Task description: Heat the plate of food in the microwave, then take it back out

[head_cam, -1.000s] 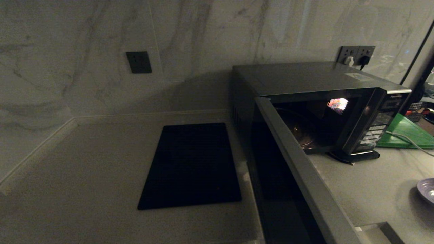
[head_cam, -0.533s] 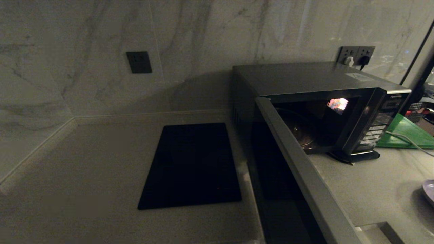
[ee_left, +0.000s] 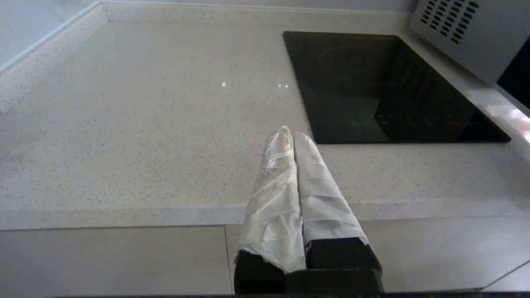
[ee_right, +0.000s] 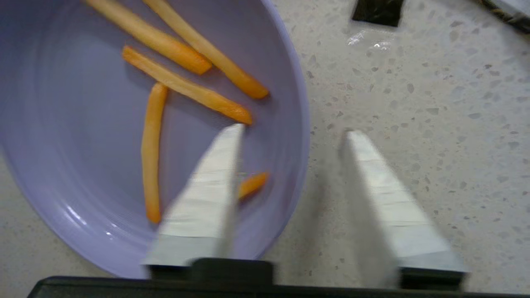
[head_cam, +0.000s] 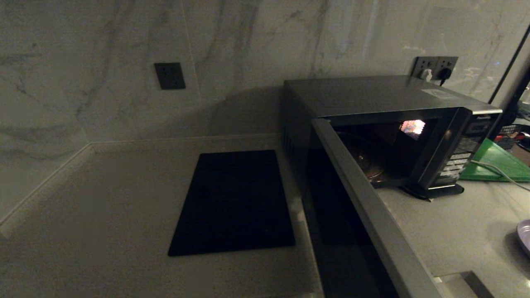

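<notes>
Head view, dim scene. Microwave (head_cam: 393,124) at right of centre on the countertop (head_cam: 103,215), door (head_cam: 364,215) swung wide open toward the lower edge of the frame, lit cavity exposed, button panel (head_cam: 457,159) on its right side. Flat black cooktop (head_cam: 234,203) at centre, just left of the microwave. Green board (head_cam: 497,163) at the right edge, beside the panel. Wall sockets: one (head_cam: 169,75) at upper left, a pair (head_cam: 435,66) behind the microwave. Plate of food (head_cam: 524,235) only as a lavender sliver at the lower right edge, on the counter, well apart from the open cavity.

Right wrist view. Right gripper (ee_right: 290,132) spread wide and holding nothing, poised over the near rim of the plate of food (ee_right: 58,136): one taped finger (ee_right: 203,207) over the inside of the plate, the other over bare counter, the rim between them. Contact with the rim not discernible. Orange-yellow fries (ee_right: 186,89) scattered across the plate, one partly hidden behind the inner finger.

Left wrist view. Left gripper (ee_left: 293,134) closed with its wrapped fingers pressed together, empty, low before the counter edge, cooktop (ee_left: 385,87) at upper right.
</notes>
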`<state>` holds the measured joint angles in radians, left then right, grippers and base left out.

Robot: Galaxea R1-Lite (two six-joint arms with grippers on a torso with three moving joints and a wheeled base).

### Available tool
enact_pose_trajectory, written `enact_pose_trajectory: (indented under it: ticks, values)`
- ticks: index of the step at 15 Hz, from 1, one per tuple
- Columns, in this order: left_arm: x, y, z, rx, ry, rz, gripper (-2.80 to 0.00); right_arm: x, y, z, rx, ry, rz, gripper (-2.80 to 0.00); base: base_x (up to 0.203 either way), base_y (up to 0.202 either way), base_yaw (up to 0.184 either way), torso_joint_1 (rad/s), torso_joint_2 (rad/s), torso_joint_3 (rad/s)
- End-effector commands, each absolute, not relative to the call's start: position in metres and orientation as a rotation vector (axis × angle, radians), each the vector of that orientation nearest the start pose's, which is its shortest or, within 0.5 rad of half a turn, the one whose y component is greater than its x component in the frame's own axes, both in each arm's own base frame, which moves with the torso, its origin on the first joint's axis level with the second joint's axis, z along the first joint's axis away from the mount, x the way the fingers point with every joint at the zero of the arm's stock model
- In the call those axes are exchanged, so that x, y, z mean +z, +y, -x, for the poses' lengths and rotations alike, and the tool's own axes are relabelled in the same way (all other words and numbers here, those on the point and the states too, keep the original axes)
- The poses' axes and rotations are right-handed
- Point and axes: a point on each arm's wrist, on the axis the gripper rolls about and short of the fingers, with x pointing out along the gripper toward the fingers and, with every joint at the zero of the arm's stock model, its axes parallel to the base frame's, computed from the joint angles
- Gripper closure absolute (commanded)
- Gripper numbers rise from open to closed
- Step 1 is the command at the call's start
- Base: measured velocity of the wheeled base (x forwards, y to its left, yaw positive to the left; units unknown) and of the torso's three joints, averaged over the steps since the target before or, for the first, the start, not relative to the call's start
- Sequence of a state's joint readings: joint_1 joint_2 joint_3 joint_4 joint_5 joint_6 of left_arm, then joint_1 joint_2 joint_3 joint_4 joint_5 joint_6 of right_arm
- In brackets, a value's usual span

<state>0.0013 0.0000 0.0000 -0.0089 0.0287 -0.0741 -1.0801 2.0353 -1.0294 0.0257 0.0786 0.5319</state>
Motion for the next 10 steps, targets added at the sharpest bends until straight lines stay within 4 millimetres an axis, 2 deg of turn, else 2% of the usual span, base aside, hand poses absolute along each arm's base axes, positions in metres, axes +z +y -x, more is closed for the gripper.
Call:
enact_pose_trajectory:
  ticks: [1,3,5,7,10]
  values:
    - [0.076,0.001,0.023,0.030,-0.009,0.074,0.00,0.081,-0.301,-0.161,-1.155,0.626,-1.039,-2.80,0.000,0.000,0.000,0.000,0.00,0.000]
    - [0.076,0.001,0.023,0.030,-0.009,0.075,0.00,0.101,-0.296,-0.157,-1.133,0.571,-1.021,-2.80,0.000,0.000,0.000,0.000,0.00,0.000]
    - [0.076,0.001,0.023,0.030,-0.009,0.075,0.00,0.135,-0.284,-0.152,-1.111,0.481,-0.969,-2.80,0.000,0.000,0.000,0.000,0.00,0.000]
    - [0.076,0.001,0.023,0.030,-0.009,0.075,0.00,0.182,-0.264,-0.148,-1.070,0.382,-0.897,-2.80,0.000,0.000,0.000,0.000,0.00,0.000]
    - [0.076,0.001,0.023,0.030,-0.009,0.075,0.00,0.266,-0.222,-0.150,-0.967,0.311,-0.805,-2.80,0.000,0.000,0.000,0.000,0.00,0.000]
